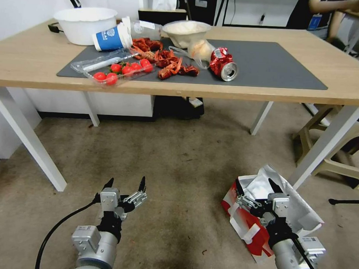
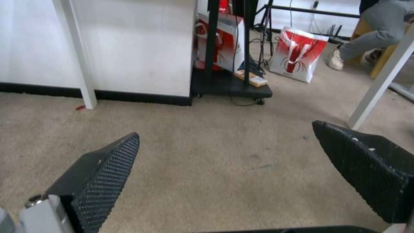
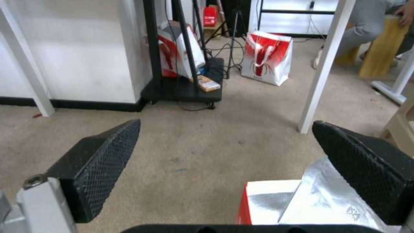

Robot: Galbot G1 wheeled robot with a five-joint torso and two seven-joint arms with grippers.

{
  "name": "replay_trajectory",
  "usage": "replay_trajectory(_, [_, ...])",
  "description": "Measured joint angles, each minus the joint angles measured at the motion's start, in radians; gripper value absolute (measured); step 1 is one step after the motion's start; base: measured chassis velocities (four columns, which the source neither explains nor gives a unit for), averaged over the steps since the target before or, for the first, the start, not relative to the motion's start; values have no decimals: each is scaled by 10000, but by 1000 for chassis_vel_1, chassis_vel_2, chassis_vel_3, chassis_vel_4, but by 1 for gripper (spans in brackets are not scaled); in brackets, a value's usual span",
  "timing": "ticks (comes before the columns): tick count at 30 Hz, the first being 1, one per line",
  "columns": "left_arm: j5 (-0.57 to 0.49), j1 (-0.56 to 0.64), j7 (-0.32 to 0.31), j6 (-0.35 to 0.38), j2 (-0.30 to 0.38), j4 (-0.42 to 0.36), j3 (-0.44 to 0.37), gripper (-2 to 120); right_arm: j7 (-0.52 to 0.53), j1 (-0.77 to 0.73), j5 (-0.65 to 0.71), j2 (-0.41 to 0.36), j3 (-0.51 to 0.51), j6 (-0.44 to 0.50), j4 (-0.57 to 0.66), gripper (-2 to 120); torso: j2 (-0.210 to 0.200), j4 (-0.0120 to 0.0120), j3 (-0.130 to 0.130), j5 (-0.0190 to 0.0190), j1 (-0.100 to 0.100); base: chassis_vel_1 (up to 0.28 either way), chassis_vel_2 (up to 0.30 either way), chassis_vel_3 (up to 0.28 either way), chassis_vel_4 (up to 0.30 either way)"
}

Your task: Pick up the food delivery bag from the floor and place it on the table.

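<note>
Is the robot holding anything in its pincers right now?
No, nothing. Both are open: the right pincer hovers over the food delivery bag on the floor, and the left pincer hangs above bare floor.

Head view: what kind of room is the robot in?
Probably an office or lab staged like a messy dining spot: a wooden table with leftover crayfish, carpet-like floor, and black equipment stands with cables.

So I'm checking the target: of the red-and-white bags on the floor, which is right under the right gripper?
The food delivery bag with its silver foil mouth open, under the right gripper; the others stand closed, far beyond the table.
</note>
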Motion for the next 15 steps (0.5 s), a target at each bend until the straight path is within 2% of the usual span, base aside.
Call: replay_trajectory(15, [-15, -15, -8, -19, 9, 40, -12, 100, -9, 9, 2, 8, 3, 25, -41, 100, -388, 0, -327, 0, -63, 0, 0, 0, 0])
